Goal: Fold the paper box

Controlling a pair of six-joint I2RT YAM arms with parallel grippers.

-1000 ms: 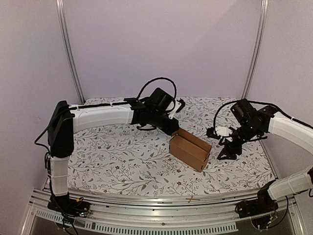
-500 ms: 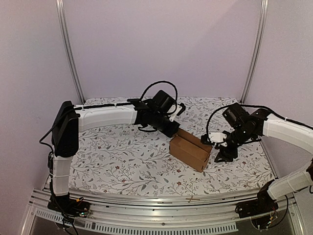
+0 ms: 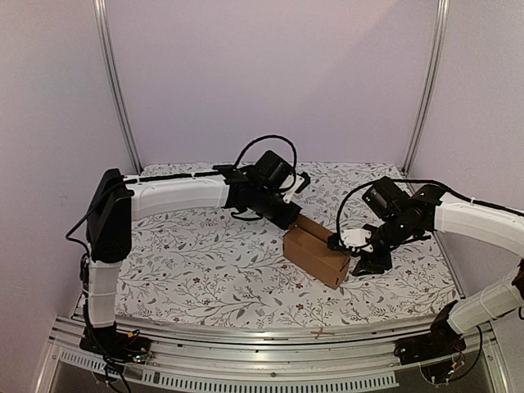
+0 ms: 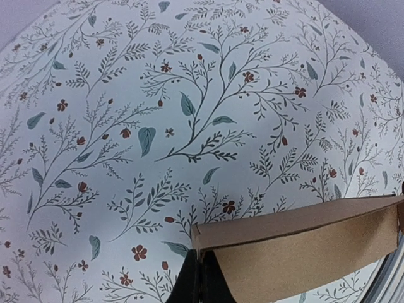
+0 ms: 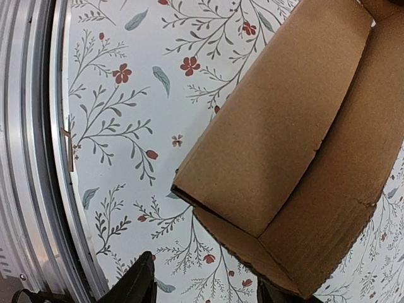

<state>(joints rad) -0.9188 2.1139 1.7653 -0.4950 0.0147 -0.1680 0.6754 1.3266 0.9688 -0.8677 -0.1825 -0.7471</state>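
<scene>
The paper box (image 3: 318, 250) is plain brown cardboard, partly folded into an elongated open carton on the floral table. My left gripper (image 3: 288, 218) is at its far left end, shut on the box's edge; the left wrist view shows the closed fingers (image 4: 201, 282) pinching the cardboard (image 4: 297, 249). My right gripper (image 3: 364, 262) is open at the box's right end. In the right wrist view its fingertips (image 5: 142, 284) sit low and spread wide apart, with the box (image 5: 284, 145) just beyond them.
The table is covered by a floral cloth (image 3: 205, 262). A metal rail (image 3: 270, 340) runs along the near edge and also shows in the right wrist view (image 5: 31, 158). Walls and upright posts close in the back and sides.
My right gripper has moved left and down toward the box's right end. The left arm shifted slightly and its gripper has closed on the box's edge.
</scene>
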